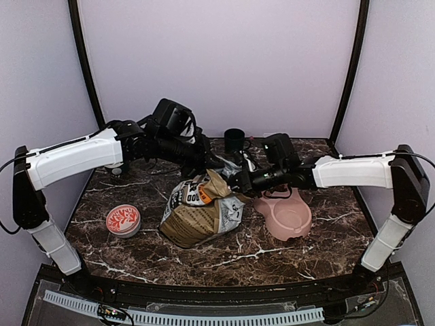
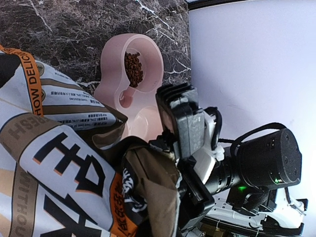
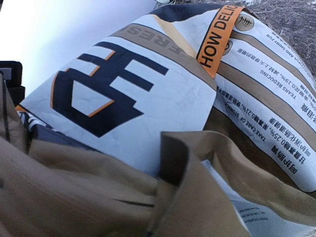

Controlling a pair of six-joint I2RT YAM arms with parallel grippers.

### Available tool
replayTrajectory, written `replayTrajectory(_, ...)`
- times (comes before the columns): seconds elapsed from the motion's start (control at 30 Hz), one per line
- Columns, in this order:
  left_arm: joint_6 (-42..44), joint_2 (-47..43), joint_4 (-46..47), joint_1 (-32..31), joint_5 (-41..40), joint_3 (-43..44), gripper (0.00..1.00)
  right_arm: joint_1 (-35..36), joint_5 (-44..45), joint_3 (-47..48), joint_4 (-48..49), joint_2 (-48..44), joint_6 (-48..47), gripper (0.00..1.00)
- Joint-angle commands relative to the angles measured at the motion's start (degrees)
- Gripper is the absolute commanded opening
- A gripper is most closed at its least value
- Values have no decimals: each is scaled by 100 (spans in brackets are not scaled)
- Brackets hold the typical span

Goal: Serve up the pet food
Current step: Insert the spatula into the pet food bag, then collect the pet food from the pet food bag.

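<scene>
Top external showed the dark marble table (image 1: 285,255) with a tan-and-white paper bag (image 1: 197,217) slumped near its middle, its crumpled top turned toward the back. Both arms reached over that top, the left gripper (image 1: 206,158) from the back left and the right gripper (image 1: 239,182) from the right. The two were close together at the bag's brown folded mouth. Paper covered the fingertips in every view, so I could not tell whether either pair was spread or pinching the fold. Just right of the bag sat the pink double bowl (image 1: 307,227), partly under the right arm. A round red-patterned tin (image 1: 123,220) lay left of the bag, and a black cup (image 1: 235,139) stood near the back edge. Left wrist showed the pet food (image 2: 132,69) as a small reddish-brown heap banked against one side of the bowl's farther compartment. The heap lay apart from the right gripper, beyond its black ribbed body, with the bag alongside. It touched neither gripper.
</scene>
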Motion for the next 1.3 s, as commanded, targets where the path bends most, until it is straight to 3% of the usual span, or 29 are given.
replayTrajectory(0.0, 368, -388, 10, 209, -257, -392, 0, -23, -64, -263, 228, -106, 587, 0)
replayTrajectory(1.27, 2102, -513, -756, 309, -765, 19, 0, -745, 28, -715, 830, -1348, 1462, 0)
